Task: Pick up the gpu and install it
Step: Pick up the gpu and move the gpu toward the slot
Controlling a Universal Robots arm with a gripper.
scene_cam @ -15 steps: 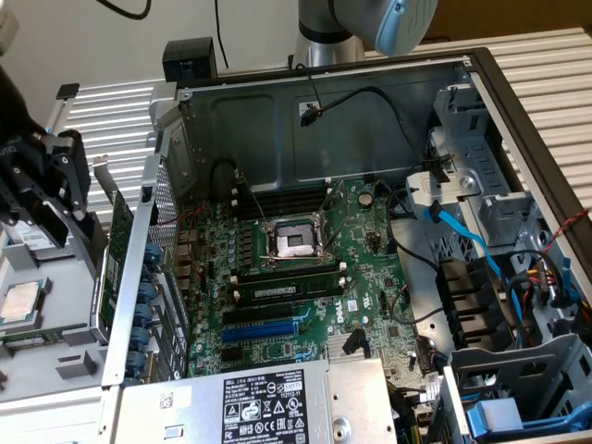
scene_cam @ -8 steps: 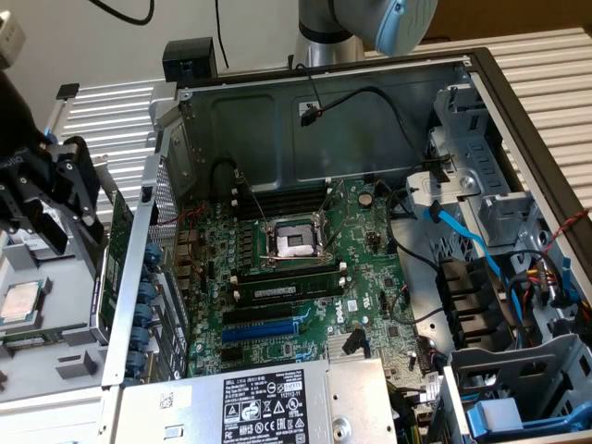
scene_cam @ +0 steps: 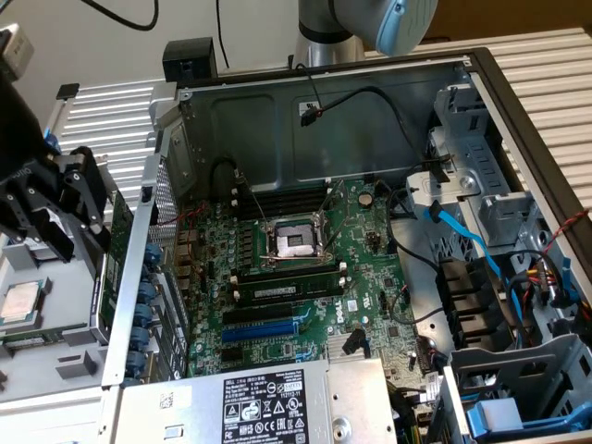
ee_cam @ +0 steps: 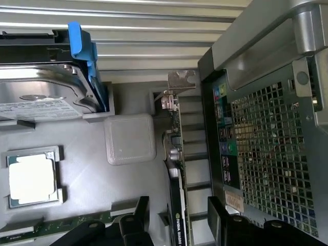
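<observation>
Claw (ee_cam: pixel 177 228) hanging wide open, gripping nothing, fingers straddling gpu (ee_cam: pixel 176 148) with gaps both sides. Gpu standing on edge in grey tray (ee_cam: pixel 87 169) slot, just beside computer case (ee_cam: pixel 266 138) — upright pose likely offering both faces for pinching; not yet installed.

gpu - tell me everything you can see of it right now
The gpu stands on edge in a slot of the grey tray, outside the computer case and beside its perforated wall. It has a thin green board, a black cooler with NVIDIA lettering and a silver bracket at one end. The open fingers straddle it with gaps either side, not touching.
</observation>
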